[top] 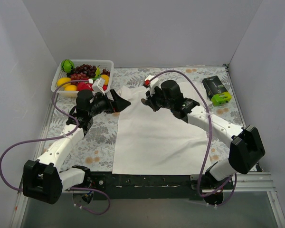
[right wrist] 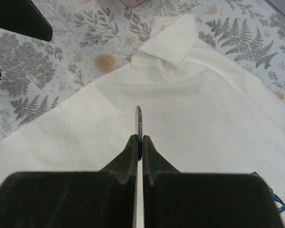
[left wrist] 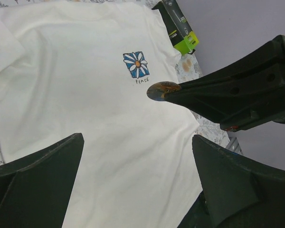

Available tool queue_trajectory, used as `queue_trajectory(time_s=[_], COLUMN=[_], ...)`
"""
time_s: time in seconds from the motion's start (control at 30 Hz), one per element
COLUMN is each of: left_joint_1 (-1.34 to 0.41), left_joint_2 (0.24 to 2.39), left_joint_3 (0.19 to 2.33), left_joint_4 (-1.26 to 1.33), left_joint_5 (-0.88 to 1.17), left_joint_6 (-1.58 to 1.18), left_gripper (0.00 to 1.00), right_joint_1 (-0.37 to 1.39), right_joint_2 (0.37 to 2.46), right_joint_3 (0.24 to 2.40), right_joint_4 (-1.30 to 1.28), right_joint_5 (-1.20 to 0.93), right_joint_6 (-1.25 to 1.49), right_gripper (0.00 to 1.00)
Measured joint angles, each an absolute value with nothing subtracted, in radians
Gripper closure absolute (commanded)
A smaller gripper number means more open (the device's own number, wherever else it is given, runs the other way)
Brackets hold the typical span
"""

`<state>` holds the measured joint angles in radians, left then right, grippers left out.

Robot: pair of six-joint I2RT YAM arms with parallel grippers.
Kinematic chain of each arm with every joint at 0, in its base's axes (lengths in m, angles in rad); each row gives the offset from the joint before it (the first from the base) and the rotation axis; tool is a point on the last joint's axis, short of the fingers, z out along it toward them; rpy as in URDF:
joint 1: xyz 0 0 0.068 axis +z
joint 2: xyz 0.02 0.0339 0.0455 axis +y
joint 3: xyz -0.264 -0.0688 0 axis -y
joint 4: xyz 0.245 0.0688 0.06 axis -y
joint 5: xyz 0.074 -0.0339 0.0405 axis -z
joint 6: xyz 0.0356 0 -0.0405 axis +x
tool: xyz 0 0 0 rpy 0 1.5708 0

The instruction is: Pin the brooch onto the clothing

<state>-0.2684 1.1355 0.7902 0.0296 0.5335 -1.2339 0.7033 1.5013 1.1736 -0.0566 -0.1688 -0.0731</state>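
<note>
The brooch (right wrist: 138,121) is off the table, clenched edge-on in the right gripper (right wrist: 138,141) above the shirt (top: 152,137), toward its 12 o'clock. Pinning is not yet done — the left gripper (top: 118,100) gapes empty at 10 o'clock.

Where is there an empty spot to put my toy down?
The near half of the white T-shirt, between the left arm and the right arm, is bare. So is the flowery tablecloth between shirt and left arm. Crowded: the far end, with the white fruit basket, left pincer, right pincer and green-and-black box.
</note>
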Motion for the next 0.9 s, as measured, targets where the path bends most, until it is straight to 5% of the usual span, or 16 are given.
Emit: queue_trajectory(time_s=[0.4,0.9], left_joint_1=[-0.268,-0.268], left_joint_2=[1.111,1.098], left_joint_3=[0.778,0.778], left_joint_4=[-0.009,-0.030], left_joint_5=[0.491,0.466], left_joint_6=[-1.230,-1.230], left_gripper=[0.02,0.02], right_joint_1=[0.855,1.039], right_joint_2=[1.395,1.367], right_joint_3=[1.023,0.800], right_joint_4=[0.056,0.501], right_joint_5=[0.284,0.669], right_joint_6=[-0.340,-0.905], right_gripper=[0.99,0.99])
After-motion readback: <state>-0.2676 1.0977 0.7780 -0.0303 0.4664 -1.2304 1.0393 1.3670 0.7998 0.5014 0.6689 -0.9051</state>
